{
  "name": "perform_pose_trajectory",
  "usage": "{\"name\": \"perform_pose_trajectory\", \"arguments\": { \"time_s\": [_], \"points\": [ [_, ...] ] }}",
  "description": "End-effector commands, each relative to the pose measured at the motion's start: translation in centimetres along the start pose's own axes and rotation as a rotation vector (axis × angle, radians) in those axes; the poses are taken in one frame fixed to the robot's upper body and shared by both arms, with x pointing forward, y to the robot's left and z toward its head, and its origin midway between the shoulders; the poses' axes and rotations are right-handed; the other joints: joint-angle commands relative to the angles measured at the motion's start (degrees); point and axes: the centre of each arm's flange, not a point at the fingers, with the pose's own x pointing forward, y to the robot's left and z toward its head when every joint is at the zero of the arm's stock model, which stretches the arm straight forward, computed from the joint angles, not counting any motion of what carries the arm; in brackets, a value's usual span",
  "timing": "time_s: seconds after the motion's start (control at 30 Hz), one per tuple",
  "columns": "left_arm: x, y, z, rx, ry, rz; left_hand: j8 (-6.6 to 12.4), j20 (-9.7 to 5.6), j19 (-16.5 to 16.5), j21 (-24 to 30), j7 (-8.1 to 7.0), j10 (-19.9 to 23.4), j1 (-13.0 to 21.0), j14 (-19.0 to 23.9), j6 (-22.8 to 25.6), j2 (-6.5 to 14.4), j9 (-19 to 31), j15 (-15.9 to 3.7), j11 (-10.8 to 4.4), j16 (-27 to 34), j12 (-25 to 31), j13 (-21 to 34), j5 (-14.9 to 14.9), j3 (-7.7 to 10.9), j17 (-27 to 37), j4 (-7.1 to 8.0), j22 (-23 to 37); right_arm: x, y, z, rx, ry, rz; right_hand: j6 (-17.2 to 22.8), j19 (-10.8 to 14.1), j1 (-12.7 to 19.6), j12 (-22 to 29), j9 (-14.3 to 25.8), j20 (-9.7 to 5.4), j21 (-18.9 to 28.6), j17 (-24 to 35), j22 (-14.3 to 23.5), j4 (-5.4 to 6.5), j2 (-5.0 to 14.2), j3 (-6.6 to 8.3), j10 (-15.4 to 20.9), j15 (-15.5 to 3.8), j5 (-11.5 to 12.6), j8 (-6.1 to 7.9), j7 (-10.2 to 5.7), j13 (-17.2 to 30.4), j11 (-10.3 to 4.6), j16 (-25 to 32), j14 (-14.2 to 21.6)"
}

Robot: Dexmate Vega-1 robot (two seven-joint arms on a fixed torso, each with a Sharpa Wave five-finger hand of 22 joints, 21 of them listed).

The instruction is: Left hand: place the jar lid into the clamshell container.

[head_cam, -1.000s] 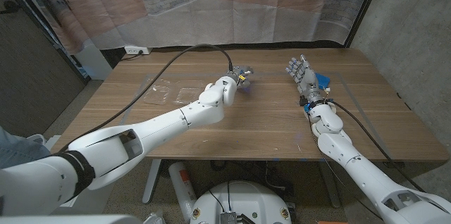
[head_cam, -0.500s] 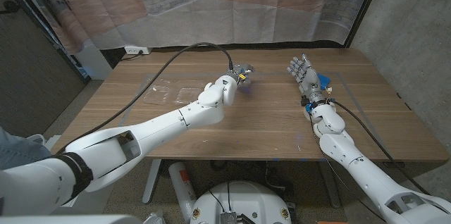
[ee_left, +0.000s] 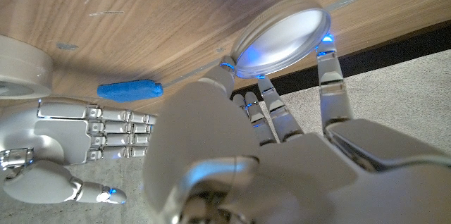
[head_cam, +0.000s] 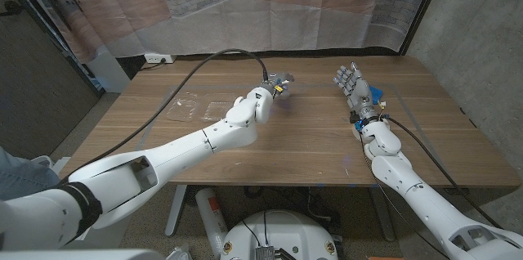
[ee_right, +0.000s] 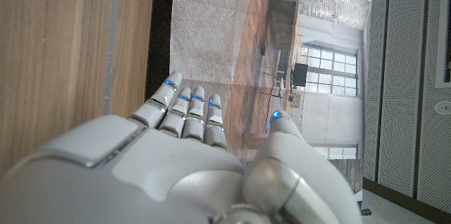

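The jar lid [ee_left: 282, 35], a round silvery disc, is pinched at its rim between the fingertips of my left hand [ee_left: 246, 146], just above the wood. In the head view my left hand [head_cam: 279, 87] hovers over the table's far middle. The clamshell container [head_cam: 194, 108] is clear plastic and hard to make out. It lies on the table to the left of that hand, a short way off. My right hand [head_cam: 350, 85] points level, forward, at the far right with its fingers apart, holding nothing. It also shows in the right wrist view, right hand [ee_right: 176, 160].
A small blue object [head_cam: 374, 94] lies on the table just beside my right hand, the same blue object [ee_left: 130, 90] showing in the left wrist view. A black cable [head_cam: 204, 64] arcs over the table's left half. The far table edge [ee_right: 162, 27] runs close past my right fingertips.
My left forearm has edged slightly to the left while the hand with the lid stays almost in place. The right hand has not moved.
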Motion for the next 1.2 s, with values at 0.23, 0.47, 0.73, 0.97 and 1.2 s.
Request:
{"name": "perform_pose_trajectory", "arguments": {
  "time_s": [0.23,0.47,0.73,0.97,1.2],
  "points": [
    [-1.3,1.3,-1.1,-0.036,-0.006,0.027,0.00,-8.00,7.6,0.0,-0.05,0.6,-0.1,0.3,0.7,0.2,0.3,-1.37,-0.33,-0.4,-0.2,0.2,0.2,0.27,0.2,0.28,0.2,-0.1,0.2,-0.1,-0.003,0.003,0.001,0.4,0.6,0.1,-0.3,0.1,-0.34,-0.2,0.3,0.3,-0.37,0.63,0.14,0.5,-0.03,0.0,-0.08,0.13,0.3,0.03,-0.2,0.8],
    [-1.8,1.6,-1.6,-0.054,-0.010,0.026,0.01,-8.04,7.5,-0.1,-0.10,0.8,-0.2,0.4,0.8,0.2,0.3,-1.40,-0.32,-0.4,-0.2,0.2,0.2,0.26,0.2,0.34,0.3,-0.2,0.2,-0.2,-0.006,0.011,0.001,0.4,0.7,0.1,-0.3,0.1,-0.35,-0.3,0.3,0.3,-0.40,0.66,0.12,0.4,-0.02,0.0,-0.08,0.07,0.3,0.08,-0.2,0.7],
    [-2.4,1.9,-2.2,-0.056,-0.006,0.022,0.00,-8.15,7.5,-0.2,-0.16,0.9,-0.3,0.6,1.0,0.2,0.3,-1.50,-0.36,-0.5,-0.3,0.2,0.2,0.26,0.3,0.37,0.3,-0.3,0.3,-0.3,-0.007,0.012,0.001,0.4,0.8,0.0,-0.3,0.1,-0.42,-0.5,0.3,0.3,-0.43,0.69,0.11,0.5,0.06,0.0,-0.08,0.10,0.3,0.12,-0.2,0.8],
    [-3.2,2.1,-2.6,-0.051,0.000,0.025,-0.04,-8.16,7.4,-0.2,-0.26,1.0,-0.4,0.7,1.0,0.2,0.3,-1.53,-0.31,-0.5,-0.3,0.2,0.2,0.26,0.3,0.39,0.3,-0.4,0.3,-0.3,-0.009,0.014,0.001,0.4,0.9,0.0,-0.3,0.1,-0.43,-0.6,0.3,0.4,-0.46,0.71,0.08,0.5,0.00,0.0,-0.09,0.12,0.3,-0.02,-0.2,0.8],
    [-4.0,2.5,-3.1,-0.057,0.000,0.031,-0.07,-8.42,7.3,-0.3,-0.22,1.1,-0.5,0.7,1.0,0.1,0.3,-1.57,-0.26,-0.7,-0.3,0.2,0.2,0.23,0.4,0.43,0.3,-0.5,0.3,-0.4,-0.007,0.016,0.002,0.4,1.0,0.0,-0.3,0.1,-0.40,-0.7,0.3,0.4,-0.49,0.75,0.08,0.5,-0.01,0.0,-0.07,0.18,0.3,0.09,-0.2,0.9]
  ]
}}
